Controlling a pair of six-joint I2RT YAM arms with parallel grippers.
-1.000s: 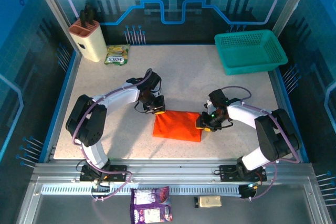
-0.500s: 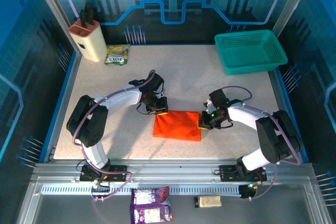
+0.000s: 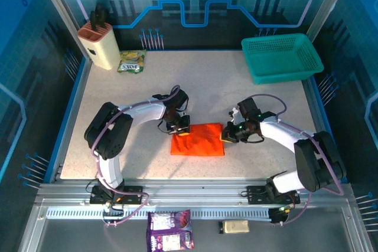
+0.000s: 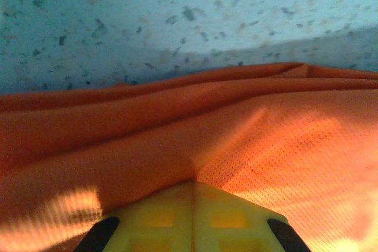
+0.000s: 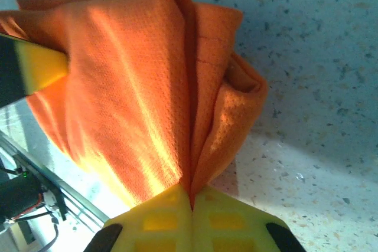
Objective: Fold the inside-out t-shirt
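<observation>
The t-shirt (image 3: pixel 198 141) lies as a compact orange rectangle in the middle of the frame, on the bench (image 3: pixel 118 116) between my two arms. My left gripper (image 3: pixel 182 128) is clenched on the cloth at the rectangle's upper left corner. In its wrist view the yellow tips pinch a ridge of fabric that creases away from them. My right gripper (image 3: pixel 227 134) is clenched on the right edge, about midway down, where its wrist view shows several layers bunched together. I judge that holding the upper left corner and the right edge lets me carry the far edge down over the near one for another fold, or tug it straight. The lower edge lies flat and free, with bare bench below it before the rail. The basket (image 3: pixel 282 57) at upper right and the knife block (image 3: pixel 99 44) at upper left stand well apart, so nothing crowds the move.
</observation>
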